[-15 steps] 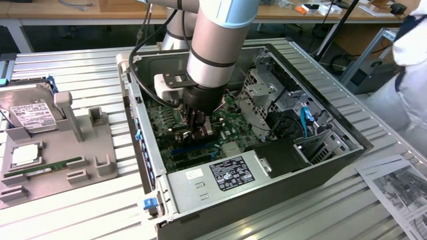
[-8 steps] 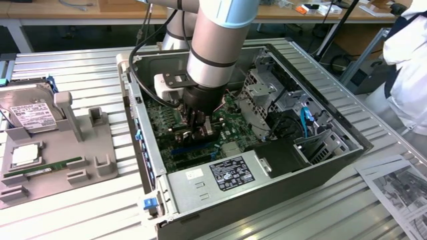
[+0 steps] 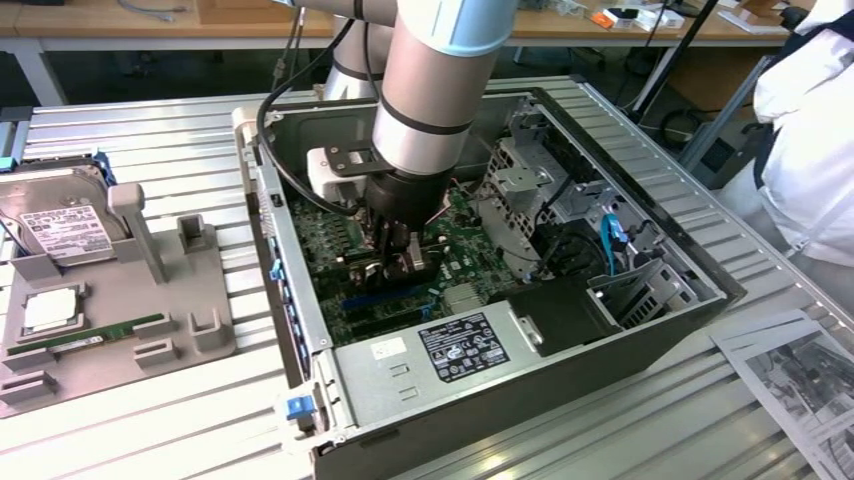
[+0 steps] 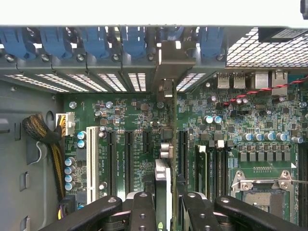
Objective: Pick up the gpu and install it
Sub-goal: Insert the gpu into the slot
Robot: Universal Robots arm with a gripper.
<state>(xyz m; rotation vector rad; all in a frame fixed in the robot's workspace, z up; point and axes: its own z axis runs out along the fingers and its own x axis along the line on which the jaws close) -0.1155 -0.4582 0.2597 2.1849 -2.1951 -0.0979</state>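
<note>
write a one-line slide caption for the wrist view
Gripper holds the gpu edge-on above the motherboard, its bracket at the rear slot covers.

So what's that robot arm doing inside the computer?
The robot's hand is gripping the gpu, a thin card seen edge-on, and holding it upright over the green motherboard inside the open computer case. The card's metal bracket sits up against the back slots of the case.

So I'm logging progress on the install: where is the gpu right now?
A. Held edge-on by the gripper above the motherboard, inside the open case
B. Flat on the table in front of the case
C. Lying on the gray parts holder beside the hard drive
A: the gripper holds the gpu edge-on over the motherboard, inside the open case.
</note>
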